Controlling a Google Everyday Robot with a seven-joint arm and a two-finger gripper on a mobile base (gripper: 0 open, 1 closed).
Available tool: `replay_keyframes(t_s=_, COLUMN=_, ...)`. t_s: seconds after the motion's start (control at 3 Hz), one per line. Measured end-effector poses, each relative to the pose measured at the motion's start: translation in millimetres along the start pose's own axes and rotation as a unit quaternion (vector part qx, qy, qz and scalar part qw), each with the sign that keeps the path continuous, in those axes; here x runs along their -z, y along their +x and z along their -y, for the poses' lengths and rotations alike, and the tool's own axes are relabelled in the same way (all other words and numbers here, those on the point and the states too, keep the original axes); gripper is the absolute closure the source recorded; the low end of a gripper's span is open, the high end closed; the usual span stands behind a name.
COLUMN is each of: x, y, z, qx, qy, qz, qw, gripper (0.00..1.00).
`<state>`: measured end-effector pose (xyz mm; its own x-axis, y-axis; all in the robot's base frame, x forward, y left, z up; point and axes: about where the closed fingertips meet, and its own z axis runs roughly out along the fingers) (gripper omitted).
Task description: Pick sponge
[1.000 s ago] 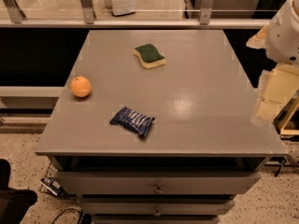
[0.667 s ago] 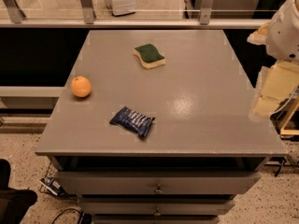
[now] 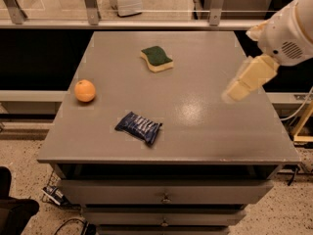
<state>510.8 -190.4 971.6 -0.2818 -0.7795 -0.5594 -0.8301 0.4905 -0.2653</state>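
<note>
The sponge (image 3: 156, 58), with a dark green top over pale yellow foam, lies flat on the grey table (image 3: 205, 131) toward its far middle. My gripper (image 3: 234, 93) is a cream-coloured piece on the white arm (image 3: 288, 31) coming in from the right. It hangs above the right part of the table, well to the right of the sponge and nearer the front, and touches nothing.
An orange fruit (image 3: 85, 90) sits near the table's left edge. A dark blue snack packet (image 3: 139, 127) lies front of centre. A rail with metal posts (image 3: 90, 4) runs behind the table. Drawers (image 3: 166, 197) are below the front edge.
My arm and gripper have swung left from beyond the table's right edge to over its right part. The sponge, fruit and packet have not moved.
</note>
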Motion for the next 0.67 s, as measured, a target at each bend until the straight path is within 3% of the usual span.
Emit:
replay_keyframes(t_s=0.33, x=-34, y=-32, z=21, qx=-0.050, qy=-0.004, qz=0.121, qw=0.9914, gripper=0.00)
replay_keyframes(t_s=0.67, x=-45, y=-73, z=56, qx=-0.082, qy=0.022, qz=0.234, qw=0.9686, gripper=0.00)
